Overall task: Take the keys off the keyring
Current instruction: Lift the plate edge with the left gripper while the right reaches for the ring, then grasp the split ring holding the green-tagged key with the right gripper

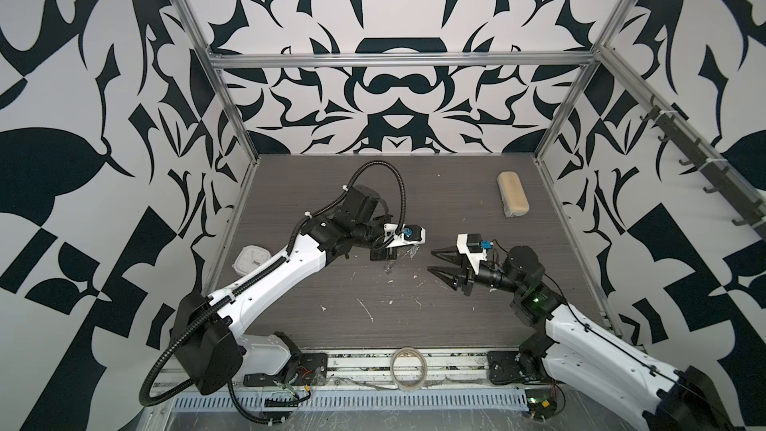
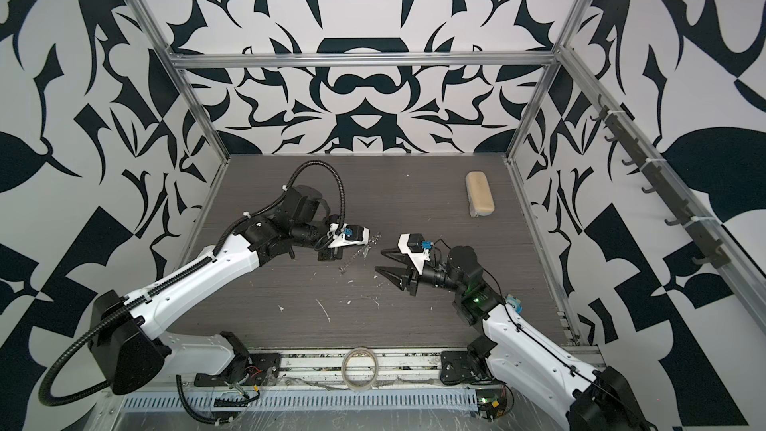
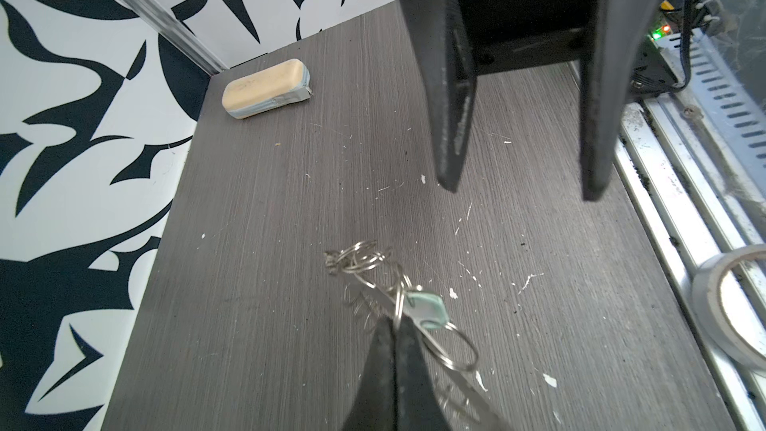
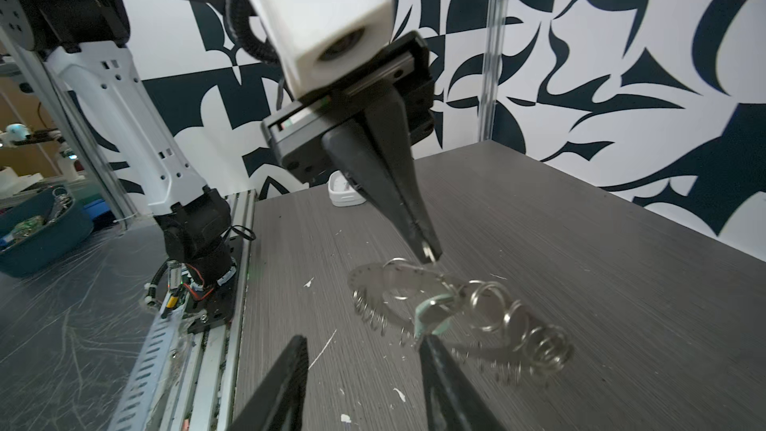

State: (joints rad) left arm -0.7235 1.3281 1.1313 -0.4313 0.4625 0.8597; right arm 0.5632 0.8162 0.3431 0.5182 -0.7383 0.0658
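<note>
The keyring (image 4: 398, 284), a string of linked wire rings, is pinched at one ring by the closed jaws of the left gripper (image 4: 429, 252) and held tilted well above the table (image 4: 601, 275), the tagged key (image 4: 433, 317) hung from it. The right gripper (image 4: 362, 342) is poised just beside the key, jaws partly parted with nothing held. Beyond the table, a blue bin (image 4: 62, 238) is seen heaped with metal rings and unclear items.

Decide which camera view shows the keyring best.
Right wrist: the keyring shows its wire rings and green tag. Left wrist shows it nearly edge-on, partly hidden; both top views show only a glint.
</note>
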